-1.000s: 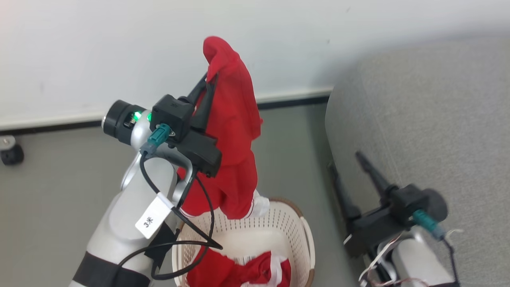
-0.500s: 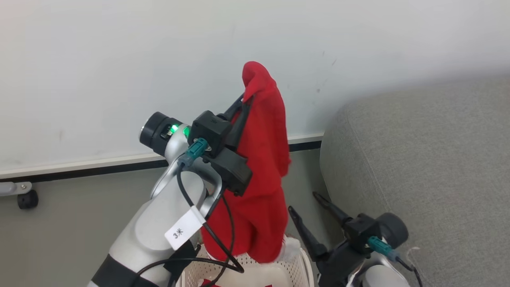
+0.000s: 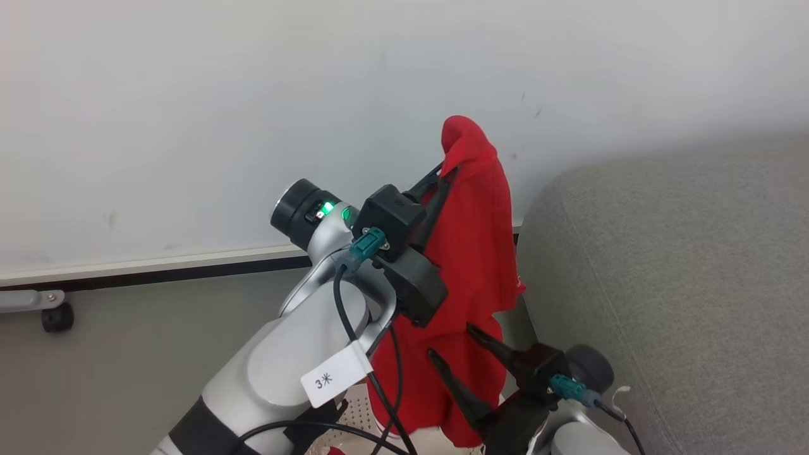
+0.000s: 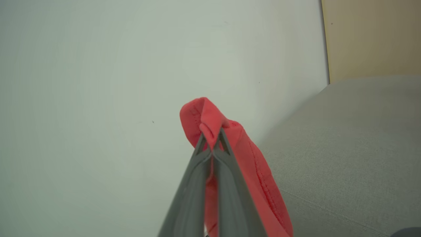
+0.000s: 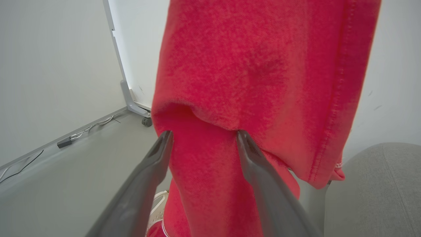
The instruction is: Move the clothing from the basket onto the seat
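Two grippers: in the head view the left gripper [image 3: 445, 172] sits just right of centre. The right gripper [image 3: 452, 341] is below it, near the bottom edge.
Left gripper state: its jaws are pinched tight on a fold of the clothing [image 3: 477, 253]. In the left wrist view that fold bulges up over the fingertips [image 4: 201, 144].
Right gripper state: its jaws are spread wide and grasp nothing. In the right wrist view the two fingers [image 5: 253, 158] stand apart against the hanging cloth. Whether they touch it cannot be told.
Clothing: one red piece hangs from the left gripper through the middle of the head view. It is in front of the wall [image 3: 189, 114] and just beside the left edge of the seat [image 3: 682, 284]. A stitched hem runs down the right of the right wrist view.
Basket: a sliver of the basket [image 3: 354, 411], cream and perforated, shows at bottom centre of the head view, below the hanging cloth.
Seat: grey woven upholstery takes up the right side of the head view and the lower right of both wrist views.
Surroundings: grey floor [image 3: 126, 366] at lower left, a dark skirting [image 3: 158, 277] along the wall, a caster [image 3: 57, 318] at the left edge and a white tag [image 3: 335, 379] on the left arm.
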